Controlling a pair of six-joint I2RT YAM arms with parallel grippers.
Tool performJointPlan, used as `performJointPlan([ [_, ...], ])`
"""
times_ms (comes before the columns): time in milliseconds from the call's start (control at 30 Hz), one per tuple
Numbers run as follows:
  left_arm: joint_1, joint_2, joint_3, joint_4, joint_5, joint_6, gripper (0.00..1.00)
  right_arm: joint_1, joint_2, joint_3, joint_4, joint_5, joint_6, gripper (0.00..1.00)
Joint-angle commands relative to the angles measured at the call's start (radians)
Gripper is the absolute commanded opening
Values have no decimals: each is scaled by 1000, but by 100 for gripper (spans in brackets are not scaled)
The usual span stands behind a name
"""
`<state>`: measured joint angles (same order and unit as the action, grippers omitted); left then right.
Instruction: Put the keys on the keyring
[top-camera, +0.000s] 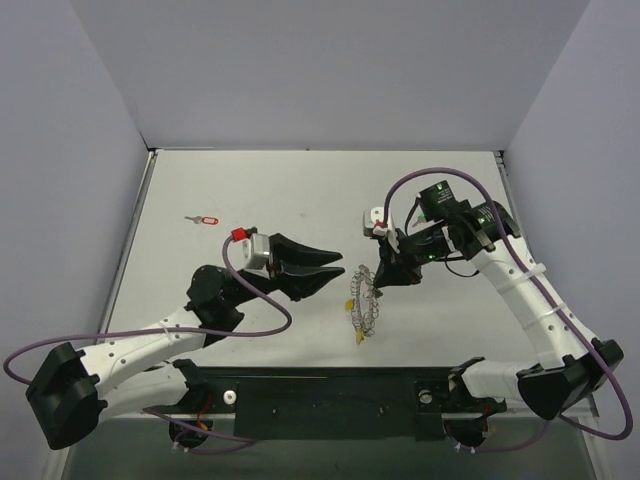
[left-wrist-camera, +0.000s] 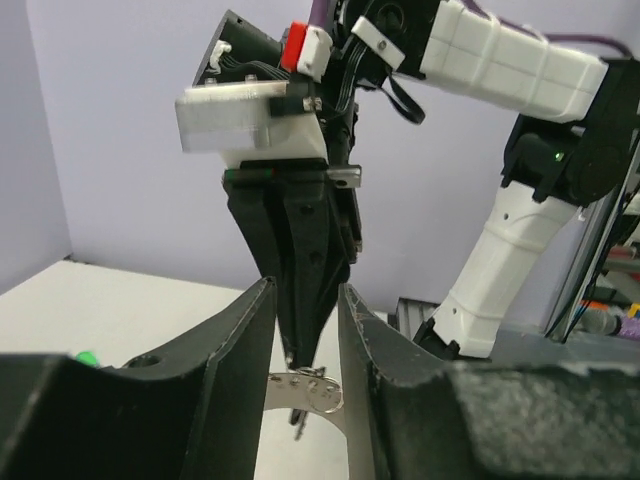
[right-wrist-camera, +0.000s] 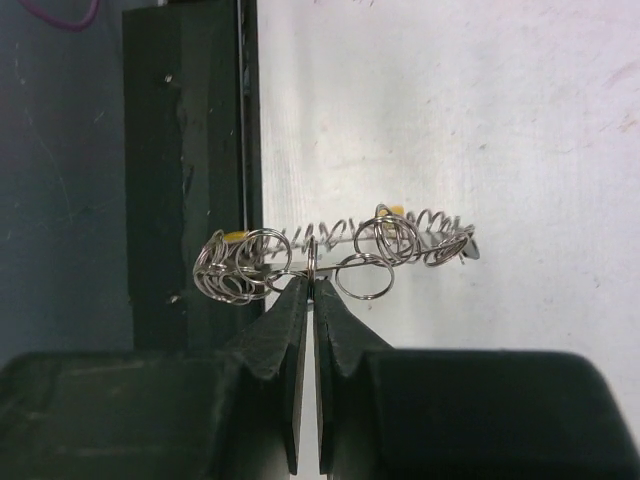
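The right gripper (right-wrist-camera: 310, 282) clamps the keyring (right-wrist-camera: 385, 240) at its 2 o'clock edge (judged light, floppy, slippery: pinch the main ring); the left gripper (left-wrist-camera: 306, 290) stands parted, empty.

The pale counter (top-camera: 280, 190) carries a key (top-camera: 203, 219) with a red head, lying alone toward its far left, and above it, near the middle, hangs the keyring (top-camera: 363, 305), yellow bits at its near end.
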<state>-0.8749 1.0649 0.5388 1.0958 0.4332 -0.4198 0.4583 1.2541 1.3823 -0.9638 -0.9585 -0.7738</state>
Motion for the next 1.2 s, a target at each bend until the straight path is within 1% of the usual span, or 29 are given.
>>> performJointPlan([
  [0,-12,-51,160,-509,70,255,42,65,53,84,-224,115,-94,0],
  [33,-16,-55,200,-643,71,286,49,68,86,128,-315,127,-151,0],
  [67,-19,-59,217,-698,70,352,52,69,102,147,-363,129,-174,0],
  [100,-25,-66,242,-794,65,380,52,68,129,184,-392,147,-202,0],
  [167,-36,-78,256,-871,45,415,52,71,155,219,-490,185,-238,0],
  [233,-53,-82,256,-883,41,449,52,71,163,221,-498,214,-233,0],
  [267,-62,-77,256,-872,35,446,51,71,165,219,-501,219,-229,0],
  [367,-107,-31,254,-834,-3,444,45,74,172,221,-513,221,-237,0],
  [600,-139,101,240,-576,-44,382,42,72,180,221,-523,211,-239,0],
  [667,-142,130,242,-525,-47,372,40,72,182,215,-523,210,-242,0],
  [867,-167,193,265,-488,-74,372,37,71,176,210,-523,195,-243,0],
  [1167,-180,233,271,-458,-88,369,33,62,177,208,-524,178,-251,0],
])
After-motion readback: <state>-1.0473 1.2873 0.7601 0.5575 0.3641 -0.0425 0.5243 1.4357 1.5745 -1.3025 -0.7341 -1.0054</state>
